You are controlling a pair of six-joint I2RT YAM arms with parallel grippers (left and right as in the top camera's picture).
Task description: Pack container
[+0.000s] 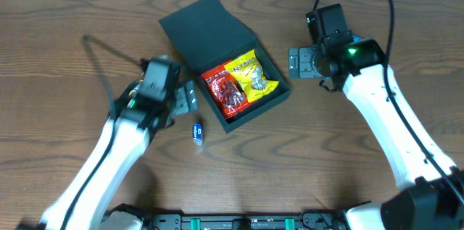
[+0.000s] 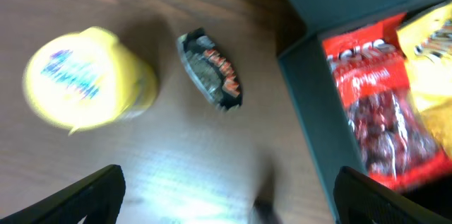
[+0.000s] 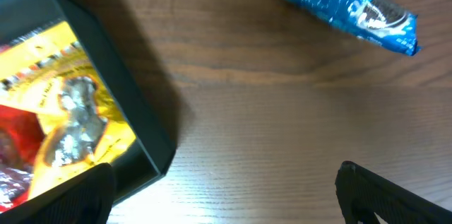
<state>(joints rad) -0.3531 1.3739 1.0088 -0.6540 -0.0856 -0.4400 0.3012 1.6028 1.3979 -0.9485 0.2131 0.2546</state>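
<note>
- Container (image 1: 203,30) sits open mid-table, red packet (image 1: 226,91) and yellow packet (image 1: 254,76) inside.
- Left gripper (image 1: 185,99) gapes empty just beside its left wall; right gripper (image 1: 297,62) likewise, near its right.
- We judge the dark bar (image 2: 210,77) is next: ahead of the left gripper, lying diagonal, yellow tub (image 2: 85,83) crowding it.
- Bare wood table (image 1: 290,172).

The overhead camera faces straight down from a distance and covers most of the table (image 1: 65,12). Each wrist camera faces down at close range. All three views share the container (image 1: 203,30); each wrist view shows only the side nearest its arm.
</note>
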